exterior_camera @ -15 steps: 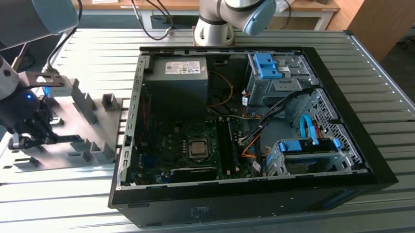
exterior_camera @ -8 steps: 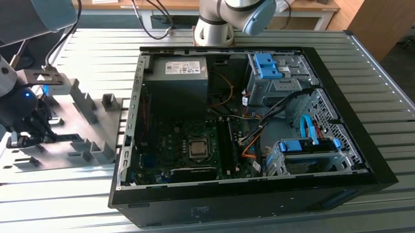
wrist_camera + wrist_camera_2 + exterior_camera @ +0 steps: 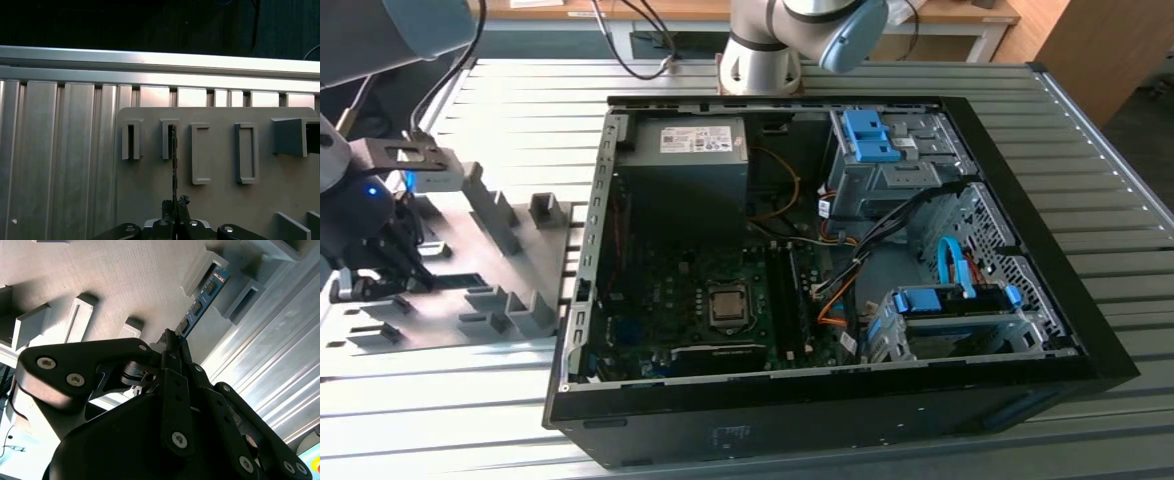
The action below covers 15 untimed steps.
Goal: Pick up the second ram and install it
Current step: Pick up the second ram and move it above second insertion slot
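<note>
The second ram (image 3: 201, 304) is a thin dark stick with a blue-white label. It stands on edge over the gray holder plate (image 3: 220, 200). Its far end is held above a slotted gray holder block (image 3: 169, 140), and in the first wrist view the ram (image 3: 173, 165) appears as a narrow dark line. My gripper (image 3: 174, 204) is closed around the stick's near end, one finger on each flat side. In the second wrist view the gripper (image 3: 173, 340) meets the ram at its tip. In the exterior view my arm's wrist (image 3: 354, 215) hangs over the plate at the view's left.
The open computer case (image 3: 587, 300) lies on the slatted metal table (image 3: 1067, 130), to the exterior view's right of the holder plate (image 3: 467, 310). Its motherboard (image 3: 707, 290), orange and blue cables and drive cages are exposed. Several gray holder blocks (image 3: 200, 152) stand on the plate.
</note>
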### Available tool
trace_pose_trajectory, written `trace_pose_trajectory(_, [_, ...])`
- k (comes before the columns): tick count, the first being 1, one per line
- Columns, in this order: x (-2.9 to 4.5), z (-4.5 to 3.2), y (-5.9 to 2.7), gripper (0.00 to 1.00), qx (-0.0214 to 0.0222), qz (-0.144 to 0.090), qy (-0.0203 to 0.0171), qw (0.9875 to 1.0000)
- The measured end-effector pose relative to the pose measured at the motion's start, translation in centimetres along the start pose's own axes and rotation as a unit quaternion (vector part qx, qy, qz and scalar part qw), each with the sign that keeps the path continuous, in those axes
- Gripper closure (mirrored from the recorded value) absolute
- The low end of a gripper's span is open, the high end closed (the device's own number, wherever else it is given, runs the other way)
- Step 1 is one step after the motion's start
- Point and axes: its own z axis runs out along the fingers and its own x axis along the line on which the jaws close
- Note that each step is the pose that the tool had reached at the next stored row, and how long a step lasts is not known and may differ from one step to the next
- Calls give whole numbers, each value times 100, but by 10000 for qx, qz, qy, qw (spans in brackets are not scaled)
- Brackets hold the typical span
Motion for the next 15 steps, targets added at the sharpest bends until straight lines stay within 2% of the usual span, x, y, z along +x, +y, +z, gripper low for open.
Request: trace_pose_trajectory(15, [-4,-95,3,86,0,0,0,10000])
